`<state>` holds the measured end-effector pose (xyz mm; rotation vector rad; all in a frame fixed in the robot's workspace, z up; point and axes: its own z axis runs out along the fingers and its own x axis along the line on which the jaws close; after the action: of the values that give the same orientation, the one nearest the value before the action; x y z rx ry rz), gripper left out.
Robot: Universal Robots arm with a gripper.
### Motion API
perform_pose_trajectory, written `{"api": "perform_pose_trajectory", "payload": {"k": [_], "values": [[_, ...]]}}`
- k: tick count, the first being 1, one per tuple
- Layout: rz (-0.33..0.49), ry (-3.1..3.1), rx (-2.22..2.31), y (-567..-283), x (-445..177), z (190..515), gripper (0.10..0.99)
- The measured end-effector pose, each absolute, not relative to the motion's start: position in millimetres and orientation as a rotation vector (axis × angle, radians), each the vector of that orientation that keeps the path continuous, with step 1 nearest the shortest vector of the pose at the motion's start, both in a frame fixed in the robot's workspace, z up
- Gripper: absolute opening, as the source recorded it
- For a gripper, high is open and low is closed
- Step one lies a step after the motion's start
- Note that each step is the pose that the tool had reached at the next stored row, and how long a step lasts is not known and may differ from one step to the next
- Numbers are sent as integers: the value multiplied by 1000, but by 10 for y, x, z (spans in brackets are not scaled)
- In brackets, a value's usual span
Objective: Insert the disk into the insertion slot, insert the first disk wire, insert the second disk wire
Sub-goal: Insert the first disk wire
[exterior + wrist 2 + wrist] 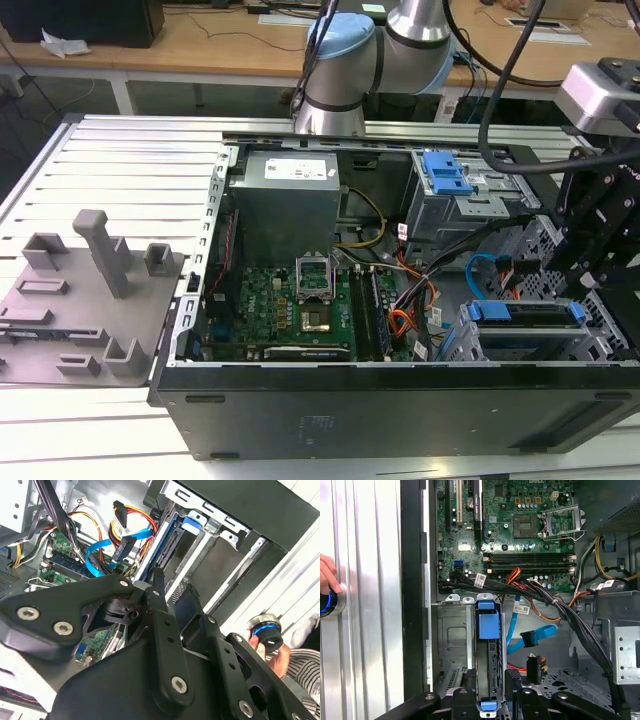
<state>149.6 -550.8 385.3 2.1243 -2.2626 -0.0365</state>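
Blue plastic frames the disk (488,625). It stands on edge inside the insertion slot (471,640) of the perforated metal cage, with a carrier tab showing at each end, directly under my gripper (490,697). My hand is above the disk's near end. I am not clamped on it.

The second disk wire (511,622) is light blue and curves along the side of the slot, just beside my hand. Its plug end hangs free, apart from the disk. A dark plug (534,667) on red and orange leads sits near my hand on the same side, also apart from the disk.

A black cable bundle (570,615) crosses between the cage and the green motherboard (520,535), which lies beyond the cage, well away from my hand.

Outside the case wall, well apart from my hand, a person's hand (326,577) rests on a round button (329,605) with a blue ring, set on the ribbed metal table (370,605).
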Motion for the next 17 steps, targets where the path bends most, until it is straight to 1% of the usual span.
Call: {"api": "perform_pose_trajectory", "payload": {"k": [2, 5, 10, 13, 17], "values": [[-37, -2263, 2124, -5475, 1496, 3851, 361], [-37, -2263, 2124, -5331, 1496, 3851, 361], [-37, -2263, 2124, -5221, 1496, 3851, 361], [-37, -2263, 2124, -5099, 1496, 3851, 361], [-37, -2263, 2124, -5078, 1496, 3848, 361]]}}
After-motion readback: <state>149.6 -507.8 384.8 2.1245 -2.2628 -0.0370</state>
